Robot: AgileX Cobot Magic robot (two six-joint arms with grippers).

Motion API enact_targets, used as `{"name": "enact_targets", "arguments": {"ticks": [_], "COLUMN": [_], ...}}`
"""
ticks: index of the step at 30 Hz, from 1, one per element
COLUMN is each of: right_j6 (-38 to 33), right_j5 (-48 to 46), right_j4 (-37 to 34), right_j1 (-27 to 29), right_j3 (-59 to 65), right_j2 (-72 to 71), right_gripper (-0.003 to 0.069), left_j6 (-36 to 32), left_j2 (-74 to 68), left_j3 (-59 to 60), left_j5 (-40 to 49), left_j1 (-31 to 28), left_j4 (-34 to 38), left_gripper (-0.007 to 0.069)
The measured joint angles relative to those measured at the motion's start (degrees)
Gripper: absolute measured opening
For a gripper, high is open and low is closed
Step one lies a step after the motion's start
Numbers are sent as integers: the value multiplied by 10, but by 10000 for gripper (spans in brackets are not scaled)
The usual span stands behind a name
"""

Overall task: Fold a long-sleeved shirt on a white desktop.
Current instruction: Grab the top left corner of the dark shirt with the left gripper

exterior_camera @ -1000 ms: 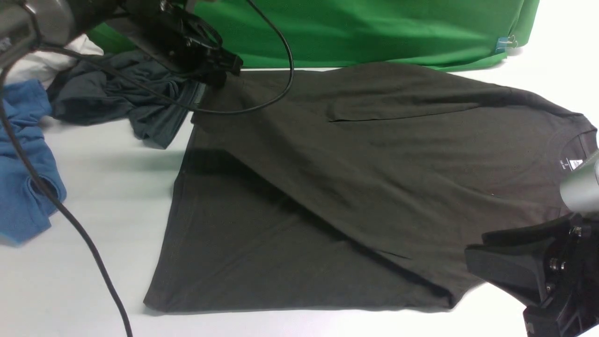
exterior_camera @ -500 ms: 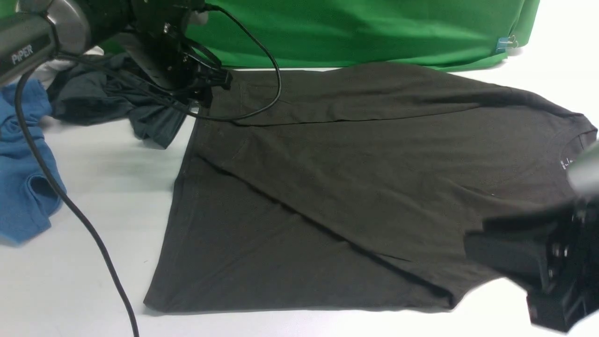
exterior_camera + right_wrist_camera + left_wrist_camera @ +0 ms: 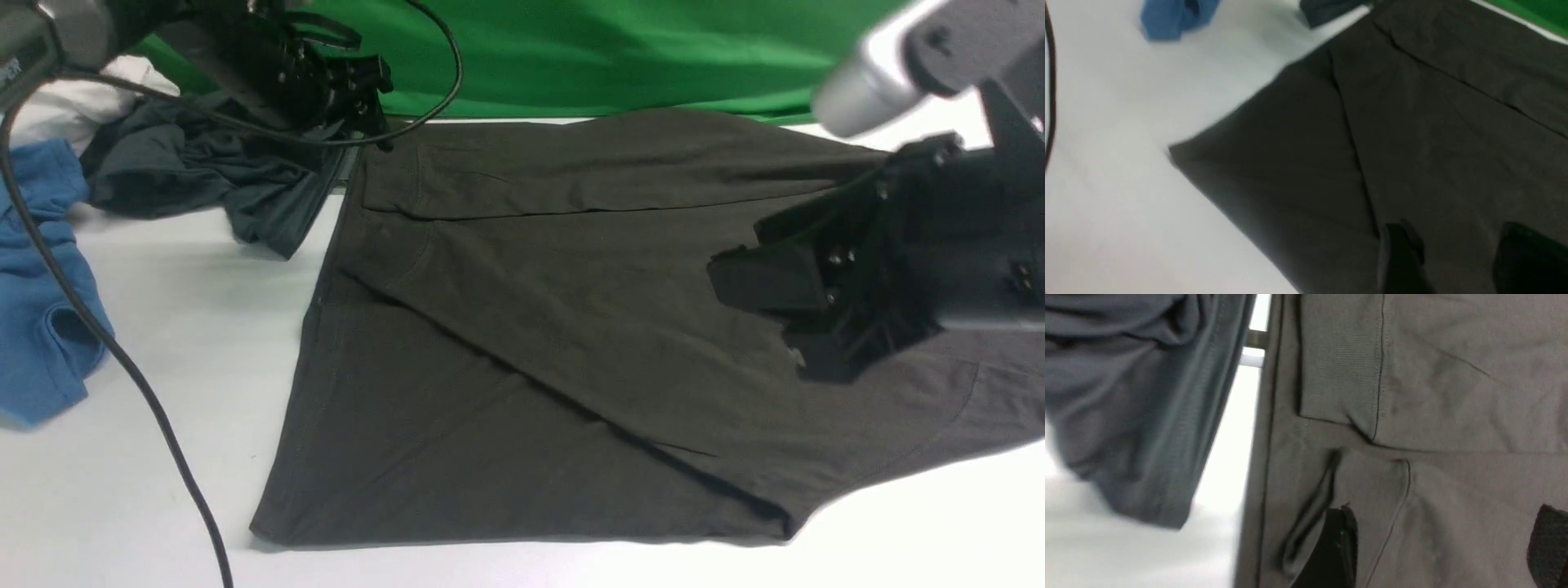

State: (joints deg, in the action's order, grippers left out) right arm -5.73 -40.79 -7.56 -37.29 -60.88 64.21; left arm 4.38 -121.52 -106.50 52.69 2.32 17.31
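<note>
From my seat the long-sleeved shirt (image 3: 531, 327) lies flat on the white worktop (image 3: 188, 327). Its long axis runs from 9 o'clock, where the hem is, to 3 o'clock, where the shoulders are. Both sleeves are laid in across the body, one along the far edge and one slanting from about 4 o'clock up toward 10.

My left tool (image 3: 1439, 543) hangs over the far hem corner at about 11 o'clock, just beside the ribbed sleeve cuff (image 3: 1339, 375). Its jaws stand wide and grip nothing, with the cloth well below them. My right tool (image 3: 1457, 257) hovers above the chest at 3 o'clock, jaws parted and empty.

I judge the next fold turns on the hem edge, which runs from 11 down to 7 o'clock. The left tool is already at its far end. The near hem corner at 7 o'clock is well apart from both tools, and I cannot tell which is closer.

The dark teal-grey garment (image 3: 204, 171) lies close to the shirt at 10 o'clock, so I would take care not to catch it.
</note>
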Motion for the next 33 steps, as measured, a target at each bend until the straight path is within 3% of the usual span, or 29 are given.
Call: {"name": "enact_targets", "arguments": {"ticks": [5, 9, 14, 33], "right_j6": [43, 49, 49, 42], "right_j5": [-16, -15, -10, 13], "right_j4": [-2, -7, -8, -9], "right_j1": [0, 0, 0, 0], "right_j3": [-32, -33, -33, -33], "right_j2": [14, 14, 15, 17], "right_gripper": [342, 342, 342, 342], "left_j6": [-59, -91, -97, -94], "left_j2": [-79, -136, -175, -190], "left_j3": [-31, -88, -139, -150], "left_j5": [-3, 24, 35, 17], "left_j1": [-42, -47, -38, -37], "left_j4": [94, 126, 141, 136], "left_gripper": [581, 581, 580, 577]}}
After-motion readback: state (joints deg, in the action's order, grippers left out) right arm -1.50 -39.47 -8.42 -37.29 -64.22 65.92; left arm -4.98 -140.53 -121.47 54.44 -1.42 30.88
